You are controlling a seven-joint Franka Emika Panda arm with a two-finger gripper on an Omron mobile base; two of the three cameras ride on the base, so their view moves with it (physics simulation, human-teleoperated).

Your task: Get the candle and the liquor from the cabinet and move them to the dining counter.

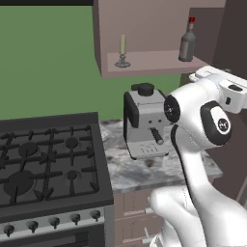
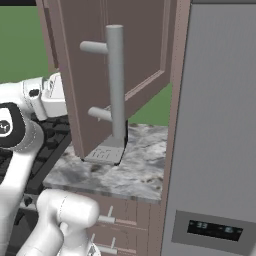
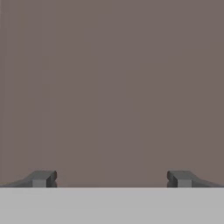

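From the left base view I see the cabinet (image 1: 144, 62) standing open, its shelf bare but for two things. The candle (image 1: 122, 51) stands upright near the left end of that shelf, close to the front edge, and the liquor (image 1: 187, 42) stands upright toward the right end, about midway front to back. The two are well apart.

My arm's wrist sits at the right of that view, just below the right end of the shelf and below the liquor. In the hand view, the gripper (image 3: 112, 178) has its two dark fingertips (image 3: 43, 178) spread wide apart, nothing between them. Ahead of them is a flat mauve-brown surface; I cannot tell from that view which part of the cabinet it is. Neither the candle nor the liquor lies between the jaws or in front of them there.

In the right base view the cabinet door (image 2: 115, 75) hangs swung open toward me, with its long silver handle (image 2: 115, 85) upright on two pegs. My hand is partly hidden behind the door's left edge.

Below the cabinet, a coffee machine (image 1: 144, 123) sits on the small marbled counter (image 1: 140, 169), toward its back edge. A black gas stove (image 1: 48, 164) butts against the counter's left edge. At the right side of the right base view is a tall grey appliance (image 2: 215, 125) with a small display panel low on its front.
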